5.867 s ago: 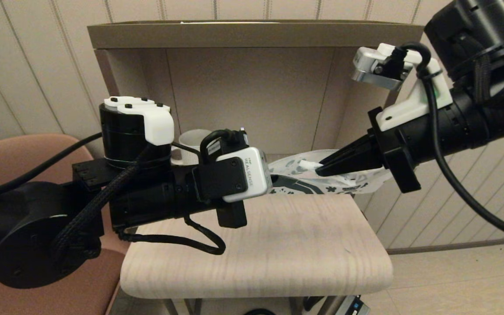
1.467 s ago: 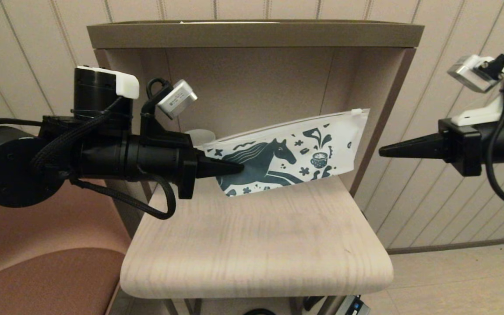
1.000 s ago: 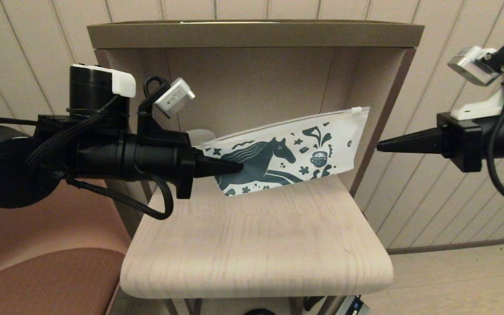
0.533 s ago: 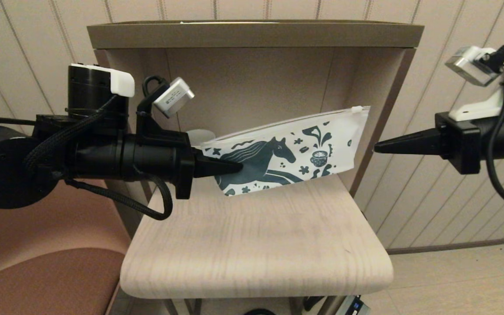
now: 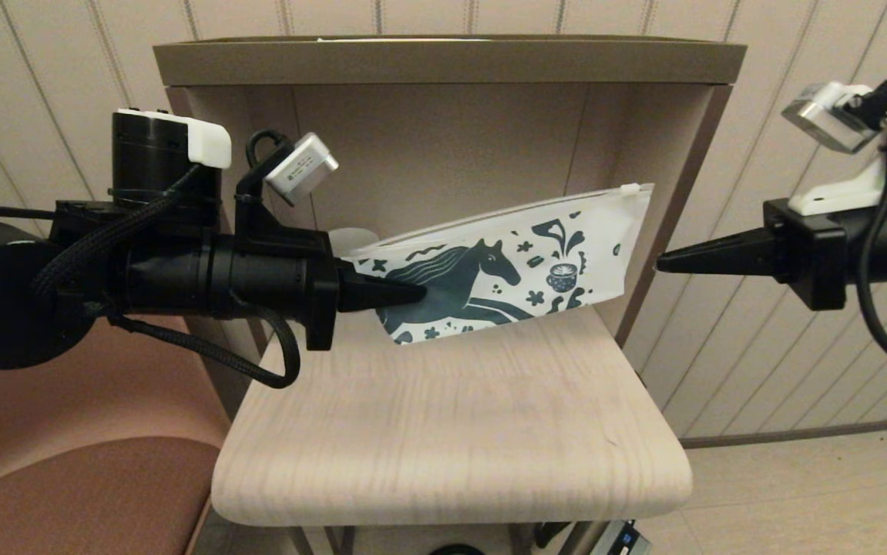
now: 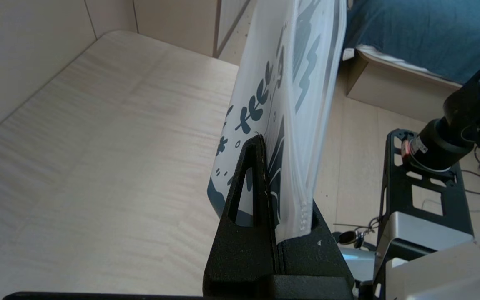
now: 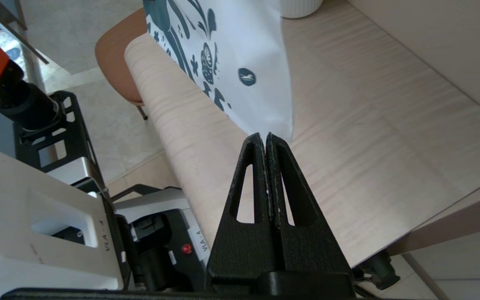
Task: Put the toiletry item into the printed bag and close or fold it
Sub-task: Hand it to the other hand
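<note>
Pale wood-grain shelf [image 5: 451, 432] inside a brown open cabinet [image 5: 443, 62], panelled wall behind, brown chair seat [image 5: 81, 493] at far left. Left gripper [image 5: 420, 293] reaches in from the left, jaws clamped on the printed bag [image 5: 535, 254] at its lower left end; the left wrist view shows the film pinched edge-on between the black fingers [image 6: 248, 183]. Bag hangs upright just above the shelf, tilted, zip-slider edge [image 5: 628, 189] highest at the right. White mug [image 5: 351, 239] peeks out behind the bag's left end. Toiletry item not visible; likely inside the pouch, can't confirm. Right gripper [image 5: 660, 266] sits just off the bag's right edge, not touching, jaws pressed together on nothing. Handling guess: bag is light, thin, floppy, slick film, so it will sag and twist from one pinch. Best hold for closing looks like the stiffer zip strip near the slider, with the left end kept pinned.
</note>
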Robot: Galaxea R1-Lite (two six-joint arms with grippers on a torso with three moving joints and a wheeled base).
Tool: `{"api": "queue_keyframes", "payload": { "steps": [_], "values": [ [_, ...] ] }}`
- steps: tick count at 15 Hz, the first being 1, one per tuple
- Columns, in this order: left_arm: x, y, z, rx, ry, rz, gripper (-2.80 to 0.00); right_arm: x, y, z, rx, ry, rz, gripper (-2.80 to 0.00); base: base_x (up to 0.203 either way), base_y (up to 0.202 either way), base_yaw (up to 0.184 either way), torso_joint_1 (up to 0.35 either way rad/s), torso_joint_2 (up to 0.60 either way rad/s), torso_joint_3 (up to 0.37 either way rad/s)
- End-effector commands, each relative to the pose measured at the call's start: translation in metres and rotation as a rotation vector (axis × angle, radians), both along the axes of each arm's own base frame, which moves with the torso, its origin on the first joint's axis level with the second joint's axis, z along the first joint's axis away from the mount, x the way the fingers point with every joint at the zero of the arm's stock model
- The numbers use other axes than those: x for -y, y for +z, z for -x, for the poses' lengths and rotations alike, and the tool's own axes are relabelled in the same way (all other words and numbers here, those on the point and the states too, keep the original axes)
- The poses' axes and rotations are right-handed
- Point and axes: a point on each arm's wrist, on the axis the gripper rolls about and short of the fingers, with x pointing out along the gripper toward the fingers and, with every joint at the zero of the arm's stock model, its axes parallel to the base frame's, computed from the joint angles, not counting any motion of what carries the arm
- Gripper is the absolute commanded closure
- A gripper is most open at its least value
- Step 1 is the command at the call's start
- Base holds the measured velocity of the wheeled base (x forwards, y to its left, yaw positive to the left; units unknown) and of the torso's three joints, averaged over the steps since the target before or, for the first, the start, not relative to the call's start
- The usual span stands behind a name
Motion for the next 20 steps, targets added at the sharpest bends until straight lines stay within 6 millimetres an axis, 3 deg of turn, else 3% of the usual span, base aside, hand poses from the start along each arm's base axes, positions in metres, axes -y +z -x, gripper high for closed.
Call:
{"api": "queue_keyframes", "payload": {
  "steps": [1, 2, 9, 16, 20],
  "values": [
    [0.0, 0.001, 0.0, 0.004, -0.005, 0.002, 0.0, -0.001, -0.002, 0.001, 0.002, 0.003, 0.005, -1.66, 0.0, 0.0, 0.0, 0.0, 0.0, 0.0],
    [0.0, 0.001, 0.0, 0.004, -0.005, 0.002, 0.0, -0.001, -0.001, 0.001, 0.007, 0.0, 0.006, -2.8, 0.0, 0.0, 0.0, 0.0, 0.0, 0.0],
    [-0.001, -0.001, 0.002, -0.006, -0.032, 0.007, 0.0, -0.004, 0.005, -0.003, 0.029, 0.011, 0.006, -2.8, 0.0, 0.0, 0.0, 0.0, 0.0, 0.0],
    [0.001, -0.004, 0.001, -0.016, -0.048, 0.006, 0.0, -0.024, -0.008, -0.031, -0.02, 0.104, -0.01, -2.8, 0.0, 0.0, 0.0, 0.0, 0.0, 0.0],
    [0.002, -0.006, -0.001, -0.032, -0.082, 0.012, 0.0, -0.029, -0.004, -0.032, -0.012, 0.168, -0.04, -2.8, 0.0, 0.0, 0.0, 0.0, 0.0, 0.0]
  ]
}}
